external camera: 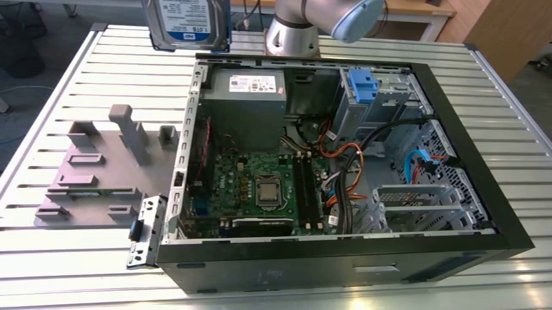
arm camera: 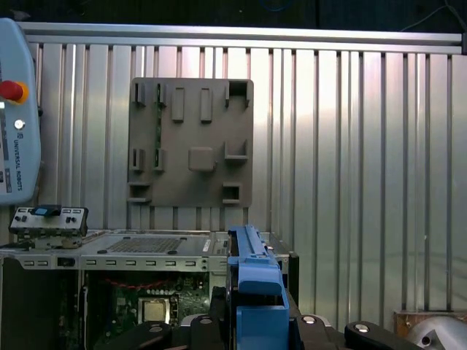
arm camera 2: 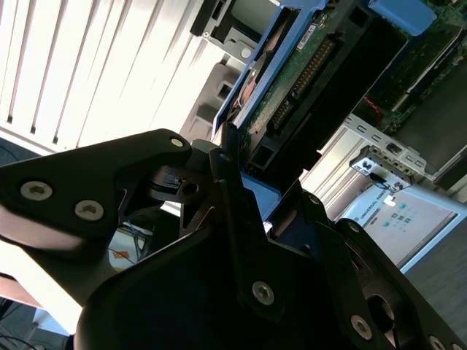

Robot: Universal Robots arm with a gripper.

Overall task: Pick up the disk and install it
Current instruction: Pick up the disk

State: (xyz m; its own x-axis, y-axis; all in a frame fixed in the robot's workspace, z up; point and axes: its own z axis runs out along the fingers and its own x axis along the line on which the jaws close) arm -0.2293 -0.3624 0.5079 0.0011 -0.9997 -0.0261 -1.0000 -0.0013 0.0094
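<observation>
The pincer is pinching the disk, holding it aloft above the worktop. Pickup is appearing complete; installation into the computer case is awaiting.

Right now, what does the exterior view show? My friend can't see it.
The disk hangs above a slatted metal table, near an open computer case. A grey fixture plate lies on the table, at the exterior view's left of the case.
</observation>
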